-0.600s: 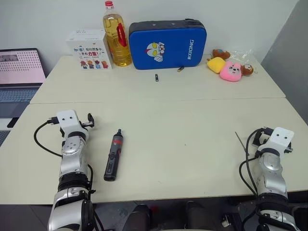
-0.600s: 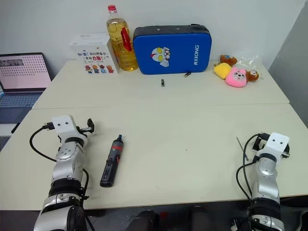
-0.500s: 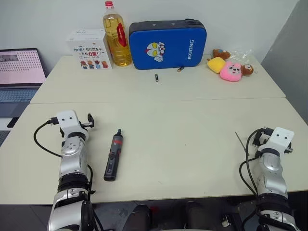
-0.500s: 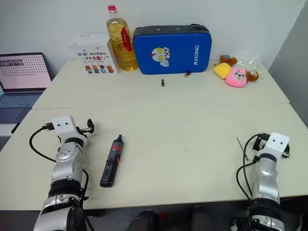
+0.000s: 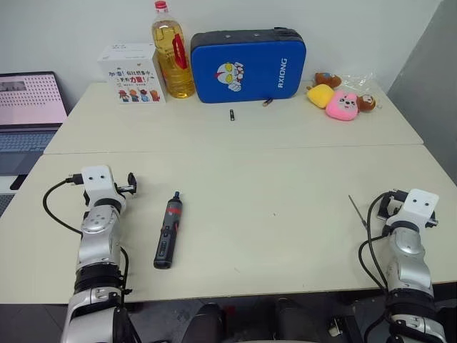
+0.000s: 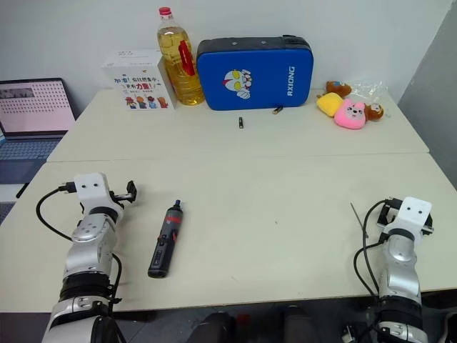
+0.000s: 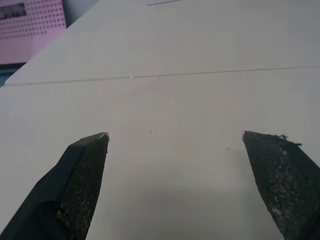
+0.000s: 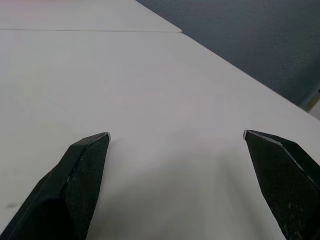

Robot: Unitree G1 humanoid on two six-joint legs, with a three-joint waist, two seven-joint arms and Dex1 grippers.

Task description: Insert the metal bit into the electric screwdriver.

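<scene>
Lying just beside wide-open right pincer: metal bit; left pincer wide too.

Bright, even indoor light from above; soft short shadows beside the bottle and blue case; mild sheen on the table; head views sharp, wrist views slightly soft close up

Head stereo pair: both eyes look forward and down from above the near edge of the surface, sharing the whole tabletop up to the blue case at the far wall. Wrist views: each camera sits low, close over the bare surface, looking out between its own gripper's fingers.
</scene>
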